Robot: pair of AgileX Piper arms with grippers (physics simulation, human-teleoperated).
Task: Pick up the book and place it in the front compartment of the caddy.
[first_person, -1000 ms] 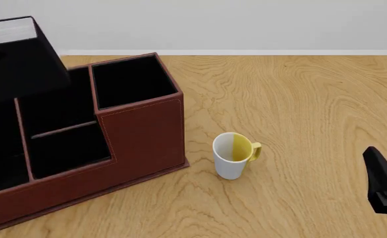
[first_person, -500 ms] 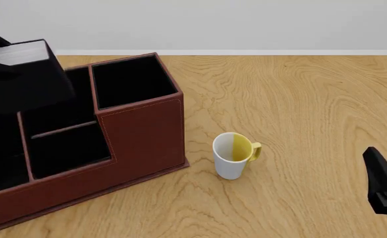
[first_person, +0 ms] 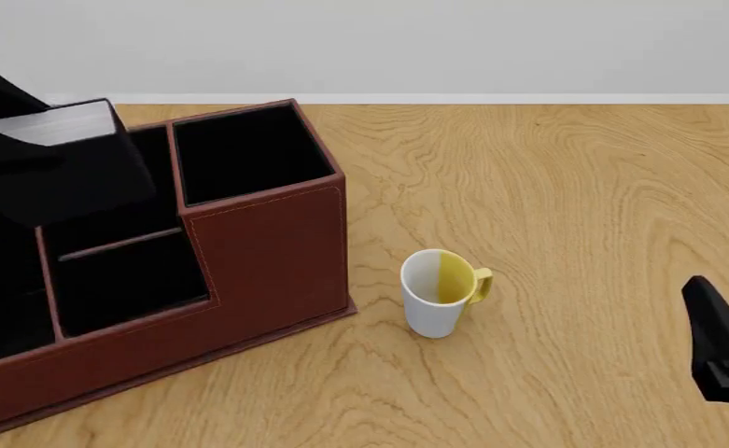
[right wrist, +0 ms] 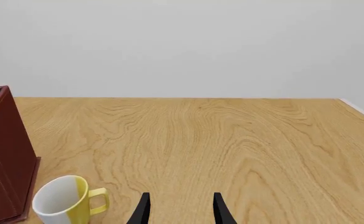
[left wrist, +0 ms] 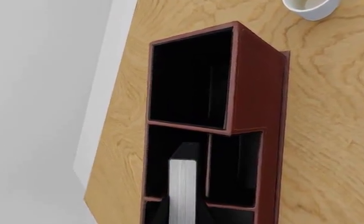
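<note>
The black book (first_person: 72,177), white page edge up, hangs tilted in my left gripper (left wrist: 183,217), which is shut on it. It is over the taller-walled slot (first_person: 109,219) of the reddish-brown caddy's (first_person: 271,247) middle section, behind the thin divider (first_person: 121,243). In the left wrist view the book (left wrist: 183,184) lines up with that slot (left wrist: 169,144), beside the lower-walled slot (left wrist: 235,168). I cannot tell whether its lower end is inside. My right gripper (right wrist: 182,212) is open and empty, low at the front right (first_person: 725,359).
A white-and-yellow mug (first_person: 439,291) stands on the wooden table just right of the caddy; it also shows in the right wrist view (right wrist: 64,205). The caddy's square end compartment (first_person: 249,154) is at its right end. Bare wood (first_person: 588,205) lies right of the mug.
My left gripper has carried the book rightward and down, closer over the caddy's middle section. The right arm, mug and caddy have not moved.
</note>
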